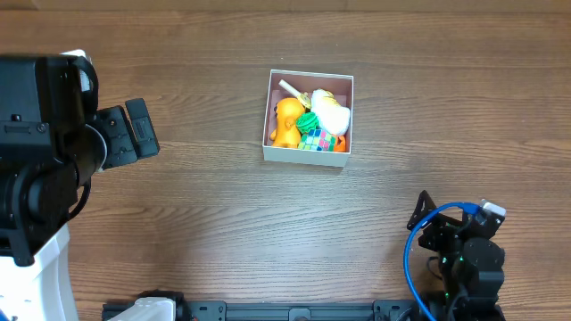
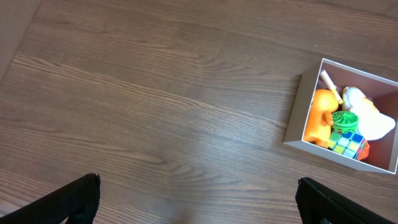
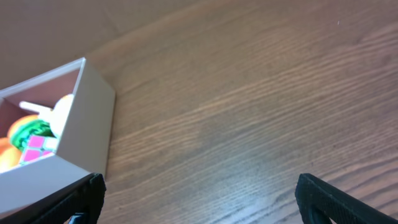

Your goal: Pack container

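Observation:
The container (image 1: 303, 154) is a square, shallow white box with a pink inside, on the wooden table just above centre. It holds an orange toy (image 1: 286, 123), a green toy (image 1: 309, 122), a white toy (image 1: 332, 111) and a colourful cube (image 1: 314, 139). It shows at the right of the left wrist view (image 2: 295, 115) and at the left of the right wrist view (image 3: 87, 118). My left gripper (image 1: 134, 132) (image 2: 198, 193) is open and empty, well left of the box. My right gripper (image 1: 421, 218) (image 3: 199, 193) is open and empty, near the front right, apart from the box.
The left arm's black body and white base (image 1: 36, 276) fill the left edge. A blue cable (image 1: 412, 254) loops beside the right arm at the front right. Bare wooden table (image 1: 223, 223) lies around the box.

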{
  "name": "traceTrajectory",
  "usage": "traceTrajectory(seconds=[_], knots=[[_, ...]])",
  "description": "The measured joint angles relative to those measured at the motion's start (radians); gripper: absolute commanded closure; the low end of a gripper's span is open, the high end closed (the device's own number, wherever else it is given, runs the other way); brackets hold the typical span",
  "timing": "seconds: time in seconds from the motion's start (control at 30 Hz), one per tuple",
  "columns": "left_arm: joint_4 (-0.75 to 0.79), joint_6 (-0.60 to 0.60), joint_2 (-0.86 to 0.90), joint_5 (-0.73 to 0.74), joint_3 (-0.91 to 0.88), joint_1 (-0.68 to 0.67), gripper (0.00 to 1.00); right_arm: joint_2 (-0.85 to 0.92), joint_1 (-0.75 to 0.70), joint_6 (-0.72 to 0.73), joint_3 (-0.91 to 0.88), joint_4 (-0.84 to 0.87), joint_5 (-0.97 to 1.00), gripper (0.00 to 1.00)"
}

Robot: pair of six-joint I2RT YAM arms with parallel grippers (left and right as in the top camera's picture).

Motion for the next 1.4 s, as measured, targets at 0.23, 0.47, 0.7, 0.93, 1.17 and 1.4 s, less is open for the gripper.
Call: traceTrajectory(seconds=[0.23,0.47,0.7,0.93,1.17,1.4], knots=[[0.0,0.0,0.0,0.0,0.0,0.0,0.0,-0.018,0.0,0.001,-0.052,0.0,-0.001,0.0],[0.0,0.0,0.0,0.0,0.0,0.0,0.0,-0.018,0.0,0.0,-0.074,-0.002,0.0,0.0],[0.0,0.0,0.0,0.0,0.0,0.0,0.0,-0.018,0.0,0.0,-0.097,-0.075,0.0,0.0],[0.0,0.0,0.0,0.0,0.0,0.0,0.0,-0.018,0.0,0.0,-0.101,-0.071,0.0,0.0],[0.0,0.0,0.0,0.0,0.0,0.0,0.0,-0.018,0.0,0.0,-0.101,-0.068,0.0,0.0],[0.0,0.0,0.0,0.0,0.0,0.0,0.0,-0.018,0.0,0.0,-0.101,-0.068,0.0,0.0]])
